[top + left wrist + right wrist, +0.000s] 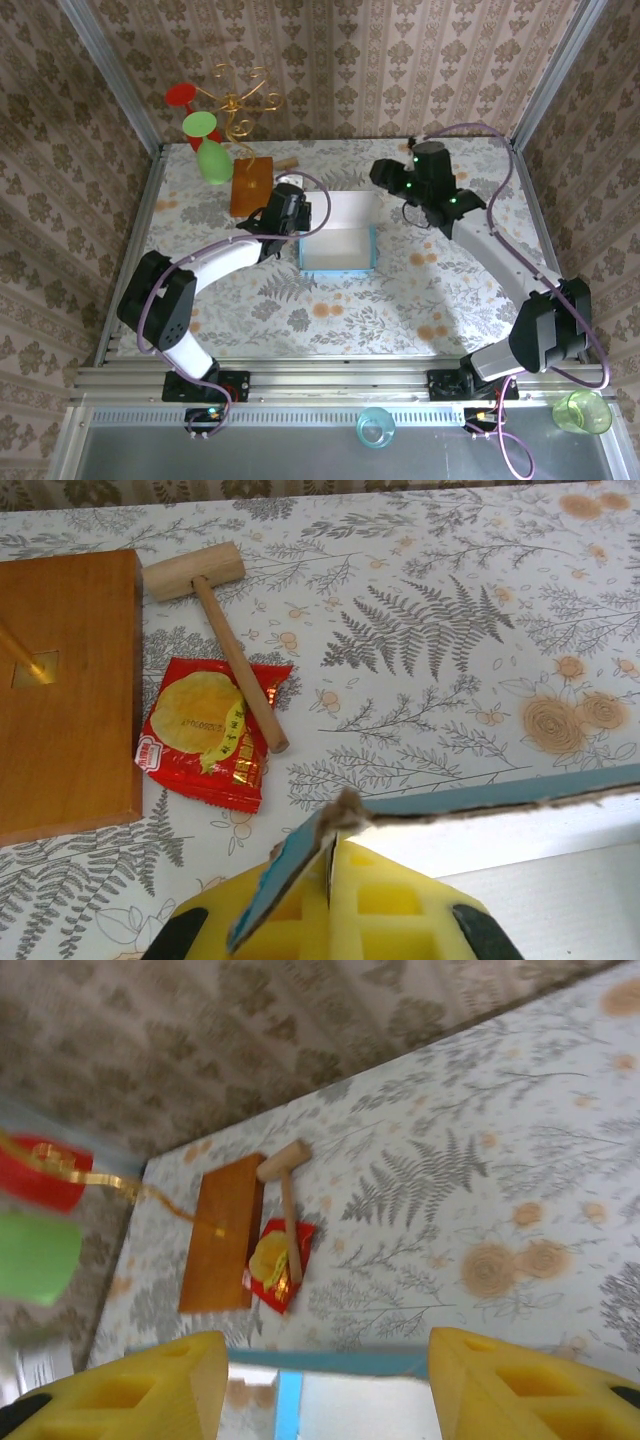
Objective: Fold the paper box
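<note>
While one box (338, 250) lies at the middle of the table (300, 310), two grippers are seen at it. The left gripper (330, 880) is clamped on a corner flap at the box's left side, and the blue card is pinched between its yellow pads (390, 900). The right gripper (325, 1380) is held over the far right edge with its jaws apart. Nothing is gripped between them, and a blue strip of the box is seen below the gap.

The box is seen as a shallow rectangle of thin card, light blue outside and white inside, with the white side turned up. Blue walls are raised along its near and right sides, and a white panel is spread at its far side.

One board (250, 185) is set just left of the box, toward the far side. Beside it one mallet (225, 630) is laid with its handle across one red packet (210, 730). One gold wire stand (238, 100) is fixed to the board, and two cups are hung on it: one red cup (181, 95) and one green one. Two more cups are placed at the near rail, a bluish cup (375, 427) and a green cup (582, 411).
</note>
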Action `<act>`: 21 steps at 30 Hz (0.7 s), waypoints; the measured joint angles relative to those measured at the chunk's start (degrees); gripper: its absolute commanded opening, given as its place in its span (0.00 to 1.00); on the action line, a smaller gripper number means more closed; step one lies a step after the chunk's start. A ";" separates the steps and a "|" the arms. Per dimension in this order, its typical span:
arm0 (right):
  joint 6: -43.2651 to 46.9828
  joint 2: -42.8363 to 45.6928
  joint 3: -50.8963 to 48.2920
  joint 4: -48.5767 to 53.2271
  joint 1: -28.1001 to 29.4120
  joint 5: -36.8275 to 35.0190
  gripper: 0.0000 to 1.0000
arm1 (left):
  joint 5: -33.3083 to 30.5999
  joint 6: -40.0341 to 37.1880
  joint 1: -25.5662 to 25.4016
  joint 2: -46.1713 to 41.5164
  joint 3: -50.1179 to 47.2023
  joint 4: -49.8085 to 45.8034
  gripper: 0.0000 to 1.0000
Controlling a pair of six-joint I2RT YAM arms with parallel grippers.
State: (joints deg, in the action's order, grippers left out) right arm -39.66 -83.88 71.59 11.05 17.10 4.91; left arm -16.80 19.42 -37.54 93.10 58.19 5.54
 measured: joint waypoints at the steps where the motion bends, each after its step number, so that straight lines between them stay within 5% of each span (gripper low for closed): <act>1: -1.49 -0.59 0.72 0.74 -1.27 0.31 0.55 | -0.09 -0.09 -0.02 -0.09 -0.46 0.66 0.00; 9: -13.29 -16.00 13.90 12.68 -8.07 8.22 0.52 | -0.63 -0.46 -0.44 -0.92 -2.69 4.02 0.00; 21: -27.30 -23.23 12.44 17.40 -7.93 18.45 0.52 | -1.07 -0.39 -0.74 -0.94 -3.78 6.43 0.00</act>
State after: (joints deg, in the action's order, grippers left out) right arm -66.96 -107.11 84.03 28.45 9.17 23.35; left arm -17.87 19.03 -38.28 92.16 54.41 11.97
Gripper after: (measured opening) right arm 0.522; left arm 0.049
